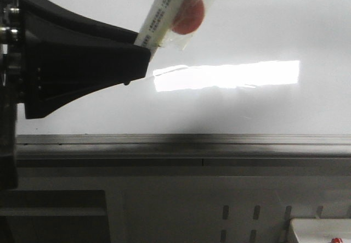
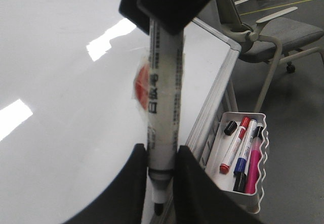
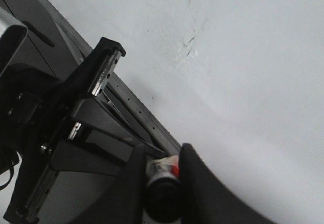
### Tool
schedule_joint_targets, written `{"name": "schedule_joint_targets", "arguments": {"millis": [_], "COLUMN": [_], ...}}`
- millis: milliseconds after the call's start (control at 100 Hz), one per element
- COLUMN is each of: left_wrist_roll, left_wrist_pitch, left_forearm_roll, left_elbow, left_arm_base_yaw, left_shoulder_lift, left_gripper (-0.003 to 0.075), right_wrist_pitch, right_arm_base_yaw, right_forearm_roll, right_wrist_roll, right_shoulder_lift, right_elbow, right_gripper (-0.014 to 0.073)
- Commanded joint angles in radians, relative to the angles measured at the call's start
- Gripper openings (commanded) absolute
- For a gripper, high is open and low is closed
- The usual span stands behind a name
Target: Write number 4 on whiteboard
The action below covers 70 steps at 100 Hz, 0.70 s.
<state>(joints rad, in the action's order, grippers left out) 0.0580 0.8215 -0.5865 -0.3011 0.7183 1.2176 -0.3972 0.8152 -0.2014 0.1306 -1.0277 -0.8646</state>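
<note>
A white marker (image 2: 163, 97) with a red sticker and a bare black tip (image 2: 158, 208) is held at both ends. My left gripper (image 2: 161, 154) is shut on its barrel just above the tip. My right gripper (image 3: 162, 155) is shut on its black rear end (image 3: 163, 176). In the front view the marker (image 1: 164, 10) rises from a black gripper (image 1: 140, 51) over the whiteboard (image 1: 247, 29). The tip hangs near the whiteboard's (image 2: 61, 82) edge; I cannot tell if it touches. No number 4 shows; only faint smudges (image 3: 190, 44) mark the whiteboard (image 3: 243, 72).
A grey metal edge strip (image 1: 181, 140) runs along the board's near side. A white tray (image 2: 253, 196) with several spare markers hangs beside the board, and also shows in the front view (image 1: 318, 227). A grey chair (image 2: 283, 32) stands beyond the board.
</note>
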Motion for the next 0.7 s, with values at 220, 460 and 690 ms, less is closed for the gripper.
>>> {"name": "schedule_joint_targets", "arguments": {"millis": [220, 460, 690], "left_wrist_roll": [0.015, 0.015, 0.015], "left_wrist_pitch": [-0.092, -0.268, -0.421], "left_forearm_roll": [0.139, 0.246, 0.334], "left_elbow": [0.015, 0.099, 0.118], "left_arm_base_yaw": [-0.102, -0.142, -0.142], "left_shoulder_lift": [-0.199, -0.509, -0.715], "left_gripper": [0.0483, 0.0407, 0.0405], "right_wrist_pitch": [0.1, 0.089, 0.125], "right_arm_base_yaw": [-0.011, -0.023, -0.123], "right_forearm_roll": [0.044, 0.086, 0.105], "right_wrist_roll": [0.013, 0.013, 0.013], "right_shoulder_lift": [0.01, -0.008, -0.043], "right_elbow": [-0.034, -0.1, -0.155], "right_gripper": [-0.0064, -0.0064, -0.0064]}}
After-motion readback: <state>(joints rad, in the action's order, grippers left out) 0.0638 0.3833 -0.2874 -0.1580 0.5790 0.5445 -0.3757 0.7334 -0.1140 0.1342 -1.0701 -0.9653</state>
